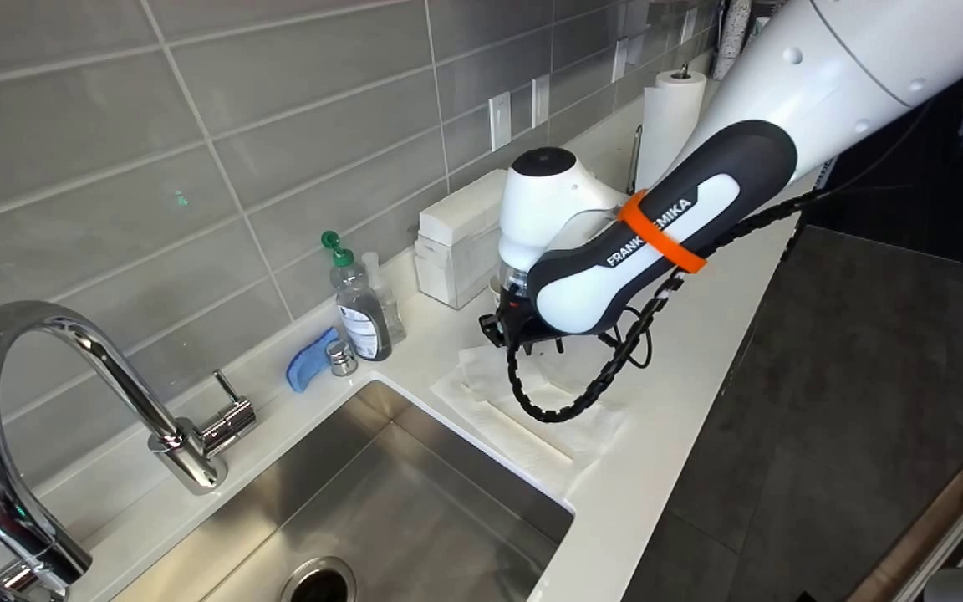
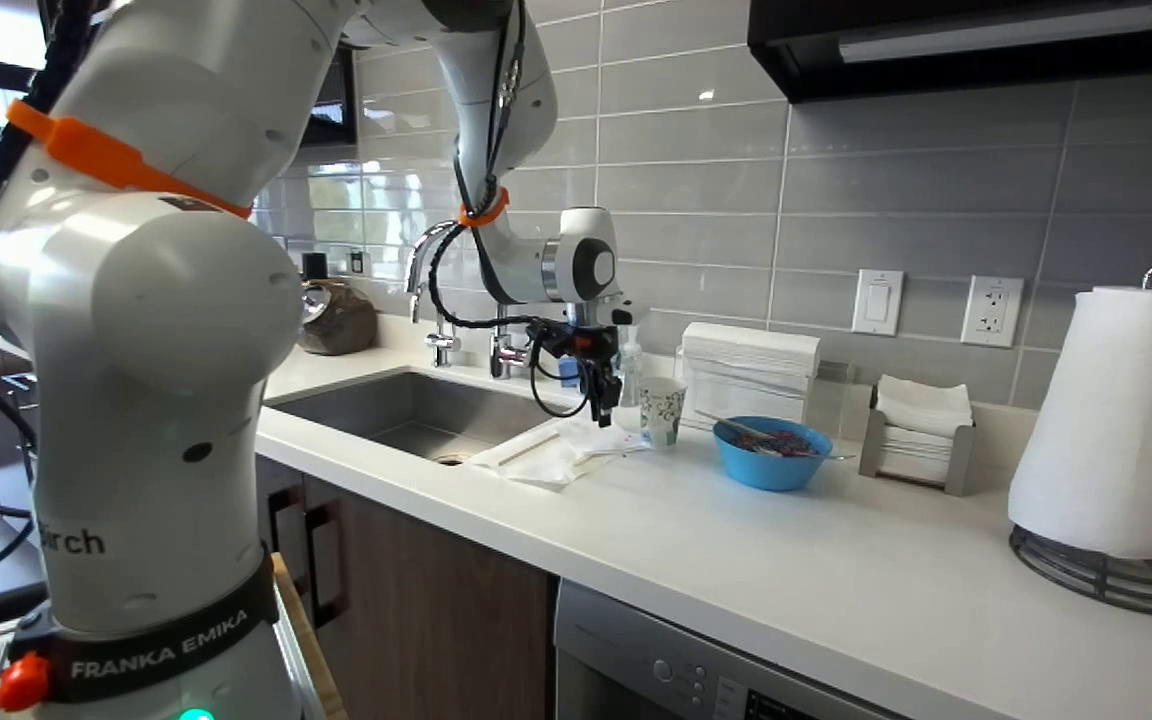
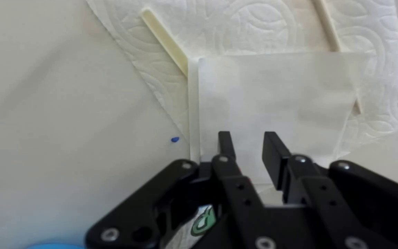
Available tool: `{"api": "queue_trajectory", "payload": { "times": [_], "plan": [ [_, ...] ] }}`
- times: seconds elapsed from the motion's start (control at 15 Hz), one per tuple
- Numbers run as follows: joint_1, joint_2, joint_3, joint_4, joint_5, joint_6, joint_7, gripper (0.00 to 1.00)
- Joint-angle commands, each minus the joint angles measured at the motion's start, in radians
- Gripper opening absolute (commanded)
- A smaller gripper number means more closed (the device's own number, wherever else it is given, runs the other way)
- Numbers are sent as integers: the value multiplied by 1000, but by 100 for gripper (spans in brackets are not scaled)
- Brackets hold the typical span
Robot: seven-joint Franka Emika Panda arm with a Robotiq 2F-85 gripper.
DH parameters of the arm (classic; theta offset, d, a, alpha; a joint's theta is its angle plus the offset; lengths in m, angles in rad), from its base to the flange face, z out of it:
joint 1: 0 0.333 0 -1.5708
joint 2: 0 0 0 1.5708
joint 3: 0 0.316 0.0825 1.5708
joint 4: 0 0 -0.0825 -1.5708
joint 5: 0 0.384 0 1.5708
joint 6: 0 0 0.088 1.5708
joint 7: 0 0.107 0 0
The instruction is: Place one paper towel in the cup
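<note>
The paper towel, a folded white sheet (image 3: 282,90), lies flat on a larger embossed white sheet (image 3: 375,76) on the counter. In both exterior views the white sheets lie beside the sink, and the folded one is hard to tell apart there. My gripper (image 3: 248,138) points down over the near part of the folded sheet, its fingers apart with nothing between them. The gripper also shows in an exterior view (image 2: 604,415). The cup (image 2: 662,410), white with blue-green print, stands upright just beside the gripper. In the wrist view the cup (image 3: 203,223) is mostly hidden behind the gripper.
A blue bowl (image 2: 774,462) with a utensil stands near the cup. A white boxy container of towels (image 2: 748,368) stands behind. A soap bottle (image 1: 362,313), sink (image 1: 415,493), napkin holder (image 2: 958,462) and paper roll (image 2: 1106,430) are around. Thin sticks (image 3: 166,41) lie on the embossed sheet.
</note>
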Motion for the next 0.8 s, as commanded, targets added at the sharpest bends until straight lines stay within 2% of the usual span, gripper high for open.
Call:
{"api": "queue_trajectory", "payload": {
  "times": [0.0, 0.33, 0.73],
  "plan": [
    [57, 77, -57, 70, -41, 32, 53, 28],
    [97, 131, -113, 115, -52, 37, 85, 21],
    [113, 168, -141, 149, -51, 42, 96, 17]
  ]
}}
